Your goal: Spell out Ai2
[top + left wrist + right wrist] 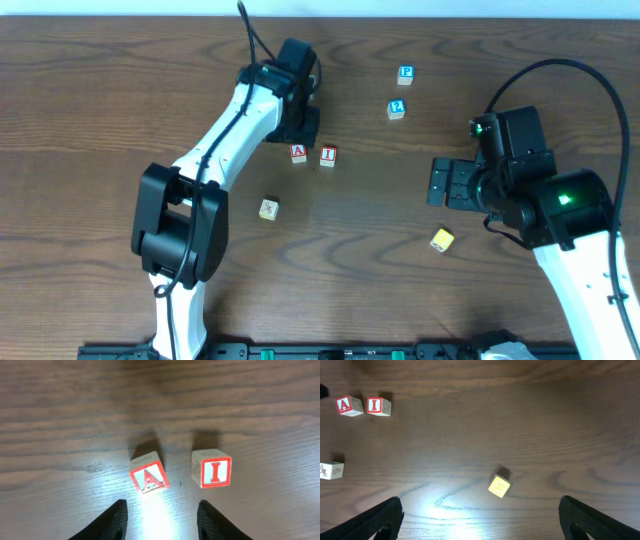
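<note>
Left wrist: finds left gripper (161, 510) released, holding nothing. Just ahead of the jaws, sees A block (148, 477), slightly twisted, in line with the gap. Beside it toward the right finger, not touching, I block (215, 471).

Right wrist: finds right gripper (480, 515) spread wide, empty. Shows yellow block (498, 486) near, ahead of the gap, on table (545, 420). Farther, past the left finger, cream block (331, 470), then A and I.

Overhead: places blue blocks (397, 109) between the two grippers, well apart from A and I. Cannot read their glyphs.

Six blocks: two red, A block (298, 153) and I block (328, 155); two blue blocks (405, 73); one cream block (268, 208); one yellow block (441, 239).
</note>
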`<state>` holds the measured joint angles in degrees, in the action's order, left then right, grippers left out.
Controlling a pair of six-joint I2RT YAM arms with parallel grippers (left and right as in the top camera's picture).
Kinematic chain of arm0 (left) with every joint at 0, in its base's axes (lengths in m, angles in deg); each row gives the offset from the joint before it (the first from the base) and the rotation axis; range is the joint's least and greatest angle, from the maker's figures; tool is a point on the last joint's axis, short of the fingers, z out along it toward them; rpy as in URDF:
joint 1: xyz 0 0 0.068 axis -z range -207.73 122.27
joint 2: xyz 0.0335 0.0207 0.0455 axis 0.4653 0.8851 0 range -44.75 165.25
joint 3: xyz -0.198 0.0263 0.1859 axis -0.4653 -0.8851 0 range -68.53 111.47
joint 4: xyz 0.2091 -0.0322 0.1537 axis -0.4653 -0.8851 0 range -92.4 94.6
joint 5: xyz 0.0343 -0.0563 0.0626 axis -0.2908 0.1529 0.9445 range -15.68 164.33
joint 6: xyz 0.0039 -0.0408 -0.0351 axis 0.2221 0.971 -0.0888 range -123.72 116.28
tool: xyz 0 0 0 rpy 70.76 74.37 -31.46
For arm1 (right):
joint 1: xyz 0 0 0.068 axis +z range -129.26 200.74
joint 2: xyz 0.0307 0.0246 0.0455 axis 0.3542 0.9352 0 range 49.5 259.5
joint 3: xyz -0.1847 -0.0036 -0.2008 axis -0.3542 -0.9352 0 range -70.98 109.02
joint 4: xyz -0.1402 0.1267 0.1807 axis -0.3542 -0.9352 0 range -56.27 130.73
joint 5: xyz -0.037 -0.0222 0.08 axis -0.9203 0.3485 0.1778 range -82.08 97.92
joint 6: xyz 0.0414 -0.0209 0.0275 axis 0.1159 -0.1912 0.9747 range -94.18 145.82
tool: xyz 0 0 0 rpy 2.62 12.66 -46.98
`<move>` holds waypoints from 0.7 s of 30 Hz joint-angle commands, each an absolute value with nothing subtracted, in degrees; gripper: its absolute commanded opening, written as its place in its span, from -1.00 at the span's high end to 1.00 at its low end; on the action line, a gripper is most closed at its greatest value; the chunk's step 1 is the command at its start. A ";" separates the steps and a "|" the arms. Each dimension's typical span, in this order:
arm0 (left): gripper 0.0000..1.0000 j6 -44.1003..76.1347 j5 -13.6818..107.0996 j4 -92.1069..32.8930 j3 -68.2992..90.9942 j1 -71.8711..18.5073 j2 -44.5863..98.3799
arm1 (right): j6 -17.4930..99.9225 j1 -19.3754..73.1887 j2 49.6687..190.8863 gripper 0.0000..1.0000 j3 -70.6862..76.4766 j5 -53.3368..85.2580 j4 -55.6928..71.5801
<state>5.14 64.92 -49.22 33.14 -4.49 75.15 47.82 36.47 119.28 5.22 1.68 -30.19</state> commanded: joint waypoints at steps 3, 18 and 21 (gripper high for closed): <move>0.20 5.47 73.46 -54.82 35.11 -5.43 75.06 | 48.71 37.02 118.61 -0.99 5.18 1.24 -30.43; 0.29 4.16 65.68 -50.75 24.70 -13.25 75.08 | 49.19 37.02 118.61 -0.98 5.18 1.24 -30.78; 0.27 4.25 65.66 -45.62 20.42 -12.18 75.08 | 49.15 37.02 118.61 -0.99 5.18 1.22 -30.82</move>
<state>4.99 68.26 -47.43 23.13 -13.45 75.15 48.19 36.47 119.24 5.20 1.68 -30.62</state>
